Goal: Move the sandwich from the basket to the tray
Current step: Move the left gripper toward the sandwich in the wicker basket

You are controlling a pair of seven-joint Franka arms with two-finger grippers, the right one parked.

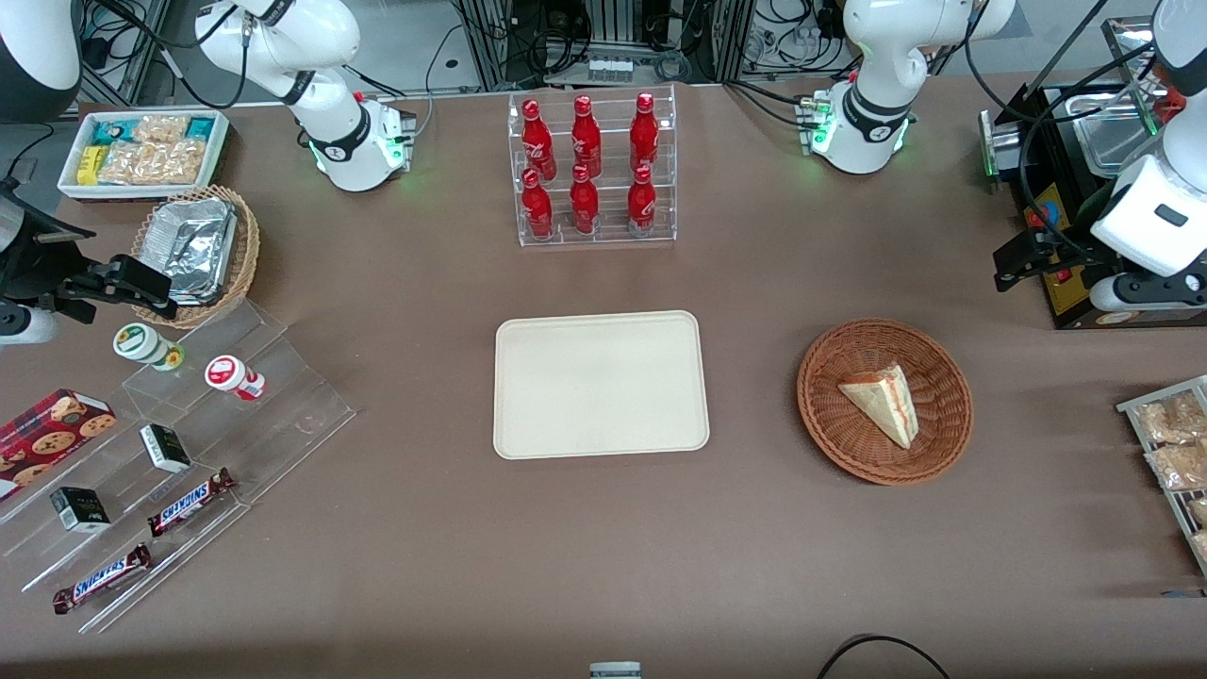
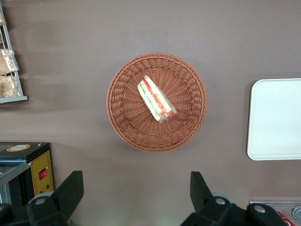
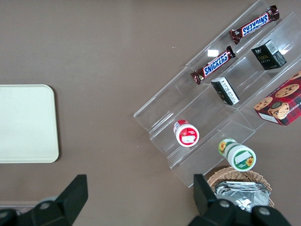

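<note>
The sandwich [image 1: 882, 401] is a pale bread wedge lying in the round reddish-brown woven basket [image 1: 830, 415]. In the left wrist view the sandwich [image 2: 156, 99] shows its red and green filling, in the middle of the basket [image 2: 124, 122]. The cream-beige tray [image 1: 601, 384] lies flat and bare at the table's middle, beside the basket; its edge shows in the left wrist view [image 2: 275, 119]. My left gripper [image 1: 1014, 264] hangs high above the table, farther from the front camera than the basket, toward the working arm's end. It [image 2: 136, 183] is open and holds nothing.
A black appliance [image 1: 1066, 273] stands by the gripper. A wire rack of snack packets [image 1: 1169, 453] sits at the working arm's end. A clear rack of red bottles [image 1: 592, 170] stands farther back than the tray. Acrylic steps with snacks [image 1: 189, 471] and a tan basket of foil trays [image 1: 198, 250] lie toward the parked arm's end.
</note>
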